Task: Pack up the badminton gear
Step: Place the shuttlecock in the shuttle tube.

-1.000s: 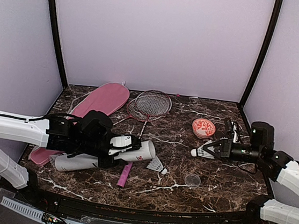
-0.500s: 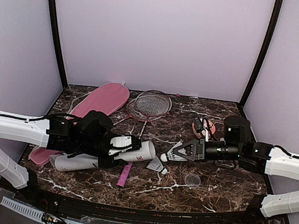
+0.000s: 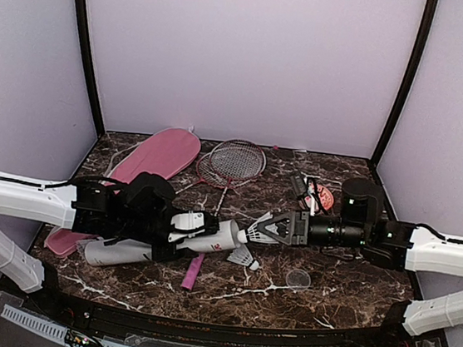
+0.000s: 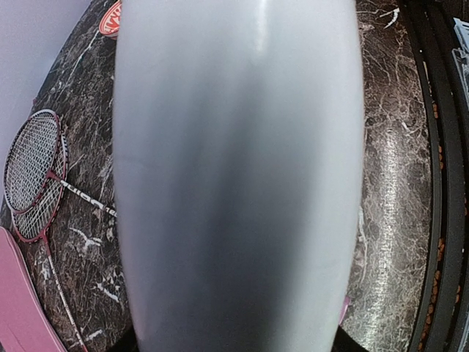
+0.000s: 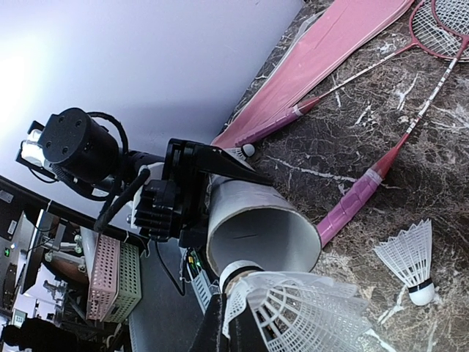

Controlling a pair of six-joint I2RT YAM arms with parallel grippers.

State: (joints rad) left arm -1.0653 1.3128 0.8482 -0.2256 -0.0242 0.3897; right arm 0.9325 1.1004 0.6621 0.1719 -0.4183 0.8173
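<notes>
The white red-logo tube (image 3: 214,237) lies tilted above the table, its open mouth facing right, and my left gripper (image 3: 176,231) is shut on its middle. It fills the left wrist view as a grey-white tube (image 4: 242,183), hiding the fingers. My right gripper (image 3: 282,227) is shut on a white shuttlecock (image 3: 260,227). In the right wrist view the shuttlecock (image 5: 304,312) has its cork end at the rim of the tube mouth (image 5: 264,231). Another shuttlecock (image 3: 244,257) lies on the table below the mouth. Two red-framed rackets (image 3: 234,161) and the pink bag (image 3: 156,158) lie at the back left.
A pink racket handle (image 3: 194,270) lies under the tube. A red lid (image 3: 321,197) sits behind my right arm and a small clear lid (image 3: 297,278) lies in front of it. The table's dark raised edge (image 3: 222,330) runs along the front.
My right arm has swung left across the table with the shuttlecock, bringing its cork end up to the tube mouth. The left arm and tube have stayed still.
</notes>
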